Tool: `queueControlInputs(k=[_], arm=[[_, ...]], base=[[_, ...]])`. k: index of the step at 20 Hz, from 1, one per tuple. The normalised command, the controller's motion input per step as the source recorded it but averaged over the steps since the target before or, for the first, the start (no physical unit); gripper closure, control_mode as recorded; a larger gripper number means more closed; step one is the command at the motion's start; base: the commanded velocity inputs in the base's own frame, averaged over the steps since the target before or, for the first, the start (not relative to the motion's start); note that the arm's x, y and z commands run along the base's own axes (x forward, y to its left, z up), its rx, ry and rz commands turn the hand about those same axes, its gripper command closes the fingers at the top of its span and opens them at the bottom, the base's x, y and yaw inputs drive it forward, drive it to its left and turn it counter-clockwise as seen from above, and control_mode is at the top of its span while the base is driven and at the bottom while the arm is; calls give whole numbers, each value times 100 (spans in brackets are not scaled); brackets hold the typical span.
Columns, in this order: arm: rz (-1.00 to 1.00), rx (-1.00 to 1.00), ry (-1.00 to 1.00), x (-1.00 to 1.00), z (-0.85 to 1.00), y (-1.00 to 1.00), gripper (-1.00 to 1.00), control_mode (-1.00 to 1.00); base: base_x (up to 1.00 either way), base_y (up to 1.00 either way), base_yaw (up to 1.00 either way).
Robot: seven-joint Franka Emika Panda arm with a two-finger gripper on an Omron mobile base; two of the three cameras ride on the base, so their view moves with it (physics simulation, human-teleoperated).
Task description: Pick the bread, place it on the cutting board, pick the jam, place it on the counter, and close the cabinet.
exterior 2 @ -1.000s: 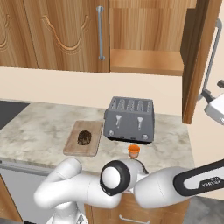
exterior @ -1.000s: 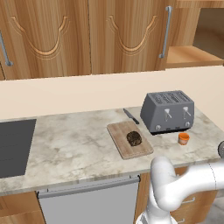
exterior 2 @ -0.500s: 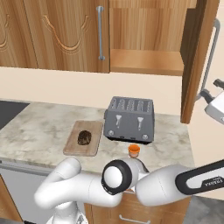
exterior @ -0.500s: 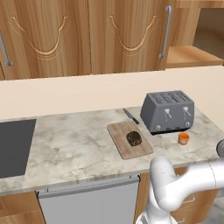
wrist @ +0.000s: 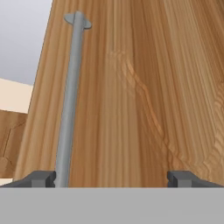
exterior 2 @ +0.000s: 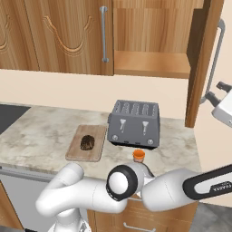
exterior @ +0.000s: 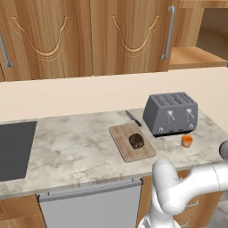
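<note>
Hand view shows the gripper (wrist: 112,178) with its fingers wide apart and holding nothing, right up close to the open cabinet door (wrist: 144,96) and its grey handle (wrist: 70,96). Bread (exterior: 136,140) sits on the board (exterior: 124,149). Jam (exterior: 187,140) stands on the counter (exterior: 71,147) in front of the toaster (exterior: 171,113).

Bench (exterior: 75,147): long beige-grey marbled stone worktop with a pale front edge, running under the wall cabinets.
Cutting board (exterior: 126,143): flat light-brown wooden rectangle lying directly on the bench, just left of the toaster, set at a slight angle.
Bread (exterior: 136,140): dark brown lumpy ball resting on the cutting board, toward its right half.
Toaster (exterior: 171,113): grey four-slot unit standing on the bench at the right.
Jam (exterior: 187,140): small orange jar upright on the bench, just in front of the toaster.
Knife (exterior: 132,118): dark, lying on the bench behind the cutting board.
Cooktop (exterior: 13,149): black panel set flush at the bench's left end.
</note>
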Motion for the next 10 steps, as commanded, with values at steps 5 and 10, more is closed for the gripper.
queueControlInputs(k=[5, 10], arm=[[2, 0, 6, 22, 0, 24, -100, -100], [1, 0, 4, 20, 0, 23, -100, -100]], base=[[0, 0, 0], [0, 0, 0]])
